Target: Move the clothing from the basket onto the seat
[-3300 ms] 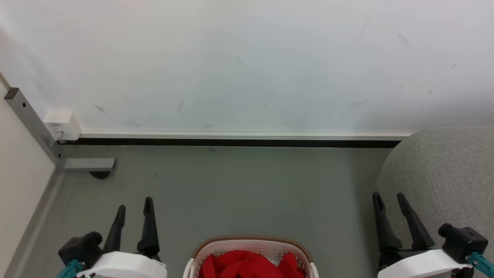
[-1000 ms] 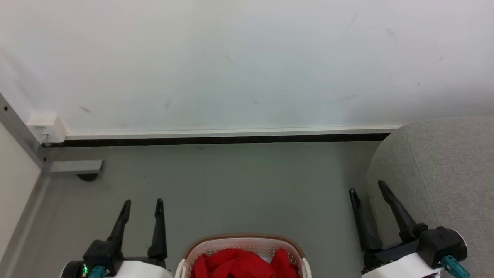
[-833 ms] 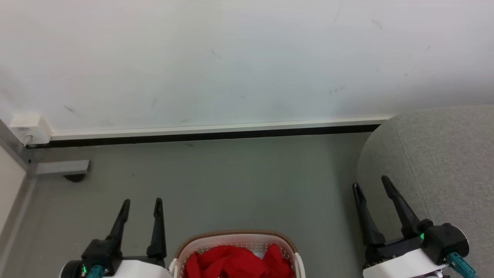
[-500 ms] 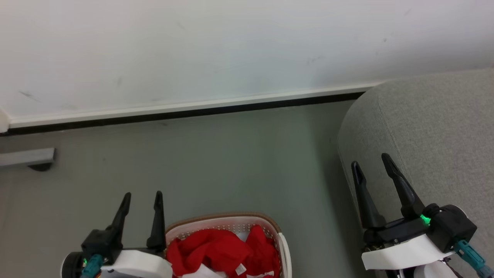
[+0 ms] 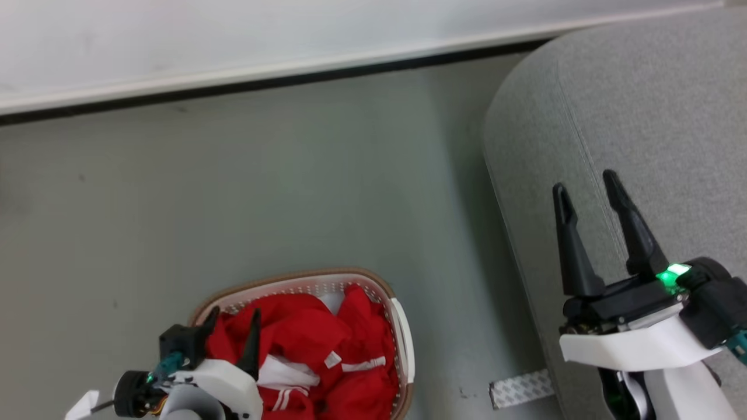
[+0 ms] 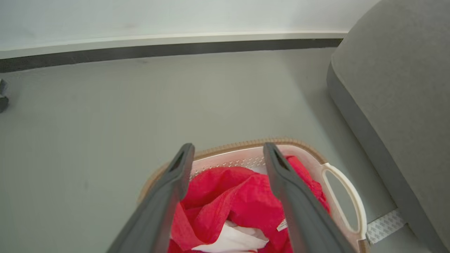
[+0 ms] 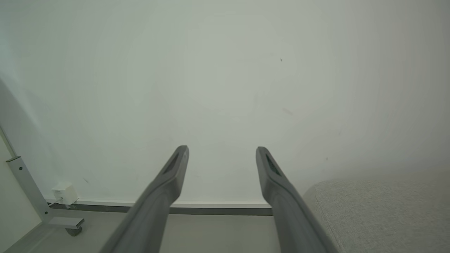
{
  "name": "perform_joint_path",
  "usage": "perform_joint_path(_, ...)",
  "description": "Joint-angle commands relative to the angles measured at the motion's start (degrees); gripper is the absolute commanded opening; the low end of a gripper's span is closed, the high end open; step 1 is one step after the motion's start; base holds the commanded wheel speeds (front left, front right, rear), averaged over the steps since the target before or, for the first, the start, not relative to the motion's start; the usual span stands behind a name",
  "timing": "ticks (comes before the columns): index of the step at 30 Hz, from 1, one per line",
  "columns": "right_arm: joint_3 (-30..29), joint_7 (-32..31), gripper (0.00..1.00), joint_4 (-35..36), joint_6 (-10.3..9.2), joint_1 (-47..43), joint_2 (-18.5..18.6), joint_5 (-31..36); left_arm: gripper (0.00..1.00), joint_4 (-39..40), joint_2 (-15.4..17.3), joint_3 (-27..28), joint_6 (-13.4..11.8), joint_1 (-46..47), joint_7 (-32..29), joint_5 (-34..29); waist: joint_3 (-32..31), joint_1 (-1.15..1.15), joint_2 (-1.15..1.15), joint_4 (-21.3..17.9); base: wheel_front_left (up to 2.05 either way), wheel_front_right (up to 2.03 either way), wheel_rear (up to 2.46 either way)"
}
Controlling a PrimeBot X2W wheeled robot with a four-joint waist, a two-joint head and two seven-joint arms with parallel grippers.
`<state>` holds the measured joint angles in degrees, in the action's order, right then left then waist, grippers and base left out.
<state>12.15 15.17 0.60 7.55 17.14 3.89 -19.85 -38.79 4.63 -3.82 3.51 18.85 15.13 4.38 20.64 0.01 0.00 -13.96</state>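
Hovering with the left gripper (image 5: 233, 318) spread wide and empty over the clothing (image 5: 315, 338), red with white trim, heaped inside the basket (image 5: 292, 277) on the floor (image 5: 233, 175) near the seat (image 5: 642, 105). Holding the right gripper (image 5: 585, 184) likewise parted and grasping nothing, raised over the seat's rounded edge, fingers pointing toward the wall (image 7: 225, 88)

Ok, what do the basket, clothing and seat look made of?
Basket: looks like moulded white plastic, smooth, with rows of punched holes; tan rim seems woven-textured.
Clothing: thin red synthetic fabric, probably, slightly shiny and crumpled.
Seat: grey woven upholstery, matte, speckled, seamed.
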Motion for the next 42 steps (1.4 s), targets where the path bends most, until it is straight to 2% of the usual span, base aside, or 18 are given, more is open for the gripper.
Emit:
perform_joint_path(1, -0.4, 0.0, 1.0, 0.6, -0.12, 1.0, 0.5, -0.4, 1.0, -2.2, 0.9, -0.1, 0.3, 1.6, 0.0, -0.4, 2.6, -0.01, 0.0, -1.4, 0.0, 0.0, 0.0)
perform_joint_path(10, -0.2, 0.0, 1.0, 2.4, -0.12, 4.3, 0.0, -0.9, 1.0, -20.0, 4.0, -3.1, 2.5, 10.5, -0.5, -1.6, 9.2, -0.01, 0.0, -5.3, 0.0, 0.0, 0.0)
perform_joint_path(15, 0.6, 0.0, 1.0, 2.8, -0.12, 5.6, -0.7, -1.5, 1.0, -27.4, 6.3, -3.7, 2.9, 14.2, -3.9, -1.7, 12.6, -0.01, 0.0, -7.9, 0.0, 0.0, 0.0)
perform_joint_path(23, 1.6, 0.0, 1.0, 3.5, -0.12, 7.0, -1.1, -3.5, 1.0, -32.3, 10.2, -8.6, 3.1, 19.1, -6.9, -5.8, 18.3, -0.01, 0.0, -10.8, 0.0, 0.0, 0.0)
perform_joint_path(34, 3.2, 0.0, 1.0, 3.8, -0.12, 10.0, -1.1, -5.3, 1.0, -34.3, 10.5, -15.2, 2.8, 23.4, -16.4, -10.7, 23.7, -0.01, 0.0, -11.1, 0.0, 0.0, 0.0)
perform_joint_path(35, 3.2, 0.0, 1.0, 3.8, -0.12, 10.2, -1.1, -5.4, 0.79, -34.4, 10.2, -15.4, 2.5, 23.7, -17.3, -10.7, 23.8, -0.01, 0.0, -11.1, 0.0, 0.0, 0.0)
perform_joint_path(36, 3.3, 0.0, 1.0, 3.8, -0.12, 10.2, -1.1, -5.5, 0.35, -34.5, 9.9, -15.6, 2.1, 23.9, -18.0, -10.7, 23.9, -0.01, 0.0, -11.1, 0.0, 0.0, 0.0)
perform_joint_path(37, 3.3, 0.0, 1.0, 3.7, -0.12, 10.3, -1.1, -5.6, 0.0, -34.5, 9.6, -15.7, 2.0, 24.2, -18.6, -10.7, 23.9, -0.01, 0.0, -11.0, 0.0, 0.0, 0.0)
perform_joint_path(42, 2.8, 0.0, 1.0, 2.7, -0.12, 9.9, -1.0, -4.6, 0.0, -34.5, 7.5, -16.2, 2.2, 24.0, -18.5, -9.7, 21.2, -0.01, 0.0, -9.7, 0.0, 0.0, 0.0)
